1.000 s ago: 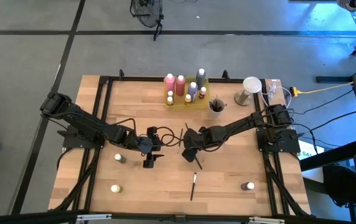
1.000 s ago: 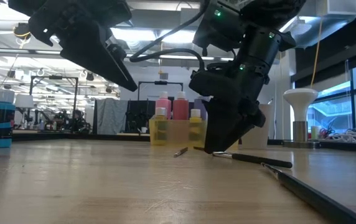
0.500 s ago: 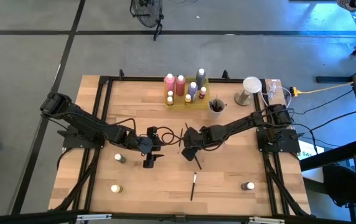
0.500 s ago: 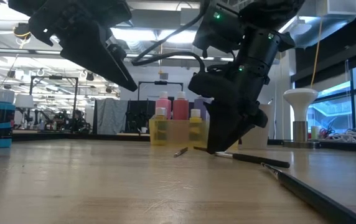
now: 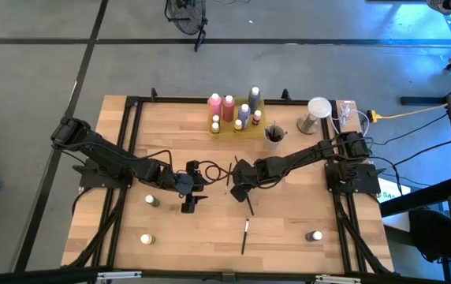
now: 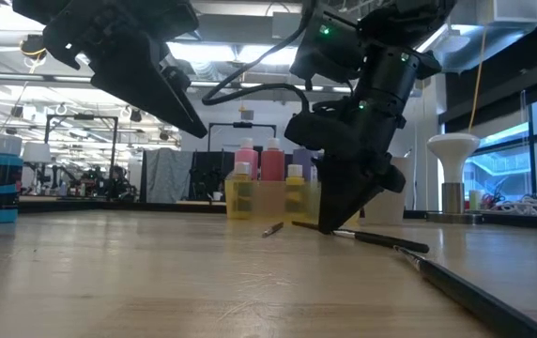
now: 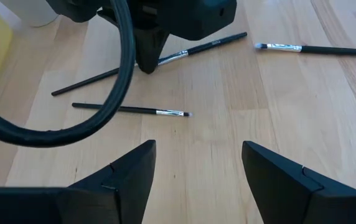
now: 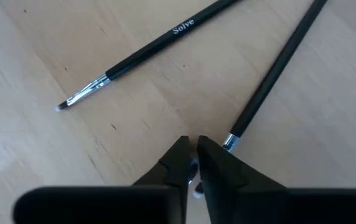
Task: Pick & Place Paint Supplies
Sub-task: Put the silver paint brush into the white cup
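Note:
Three thin dark-handled paintbrushes lie flat on the wooden table near its middle. My right gripper points steeply down and is shut on one paintbrush. A second paintbrush lies just beside it, and a third paintbrush lies farther off. My left gripper hangs open above the table, left of the brushes, and holds nothing. More paint bottles stand in the yellow tray at the far edge. My right gripper pinches the paintbrush at its bristle end, just past the silver ferrule, between its two fingers. The fingers come from above, slanting down, and the brush runs out between them. The brush lies on the table, its handle flat on the wood.
Loose small bottles stand near the front: two at the left, one at the right. A fourth brush lies near the front middle. A cup with brushes and a white stand sit at the back right.
My right gripper has stayed in place and shut its fingers on the brush's bristle end. The brush's free handle end has shifted a little along the table. My left gripper has kept still.

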{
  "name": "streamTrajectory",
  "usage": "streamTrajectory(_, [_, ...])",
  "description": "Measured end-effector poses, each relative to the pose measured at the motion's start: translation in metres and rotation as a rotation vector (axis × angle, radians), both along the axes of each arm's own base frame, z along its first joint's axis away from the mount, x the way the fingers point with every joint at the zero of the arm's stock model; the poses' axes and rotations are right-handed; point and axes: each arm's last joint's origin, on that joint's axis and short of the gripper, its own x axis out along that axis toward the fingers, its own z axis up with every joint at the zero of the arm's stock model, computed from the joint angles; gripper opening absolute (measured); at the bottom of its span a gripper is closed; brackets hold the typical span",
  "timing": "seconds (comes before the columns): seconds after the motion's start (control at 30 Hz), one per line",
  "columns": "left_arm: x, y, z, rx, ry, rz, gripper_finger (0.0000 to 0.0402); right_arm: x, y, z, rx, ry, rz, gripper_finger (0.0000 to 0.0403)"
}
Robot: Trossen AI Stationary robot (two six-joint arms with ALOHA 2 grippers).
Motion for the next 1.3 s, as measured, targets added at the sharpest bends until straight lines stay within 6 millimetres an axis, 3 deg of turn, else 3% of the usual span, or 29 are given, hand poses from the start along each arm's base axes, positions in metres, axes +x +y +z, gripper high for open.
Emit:
streamTrajectory(0.23, [-0.002,-0.005,0.000,0.000,0.000,-0.020,0.0234,0.000,0.000,0.000,0.019,0.006,0.006,0.0005])
streamTrajectory(0.63, [-0.003,-0.009,0.000,0.001,0.001,-0.033,0.0234,0.000,-0.003,0.000,0.041,0.013,-0.022,0.0001])
streamTrajectory(1.3, [-0.004,-0.008,-0.002,0.008,0.021,-0.033,0.0233,0.011,0.008,0.022,-0.054,0.063,0.057,0.0000])
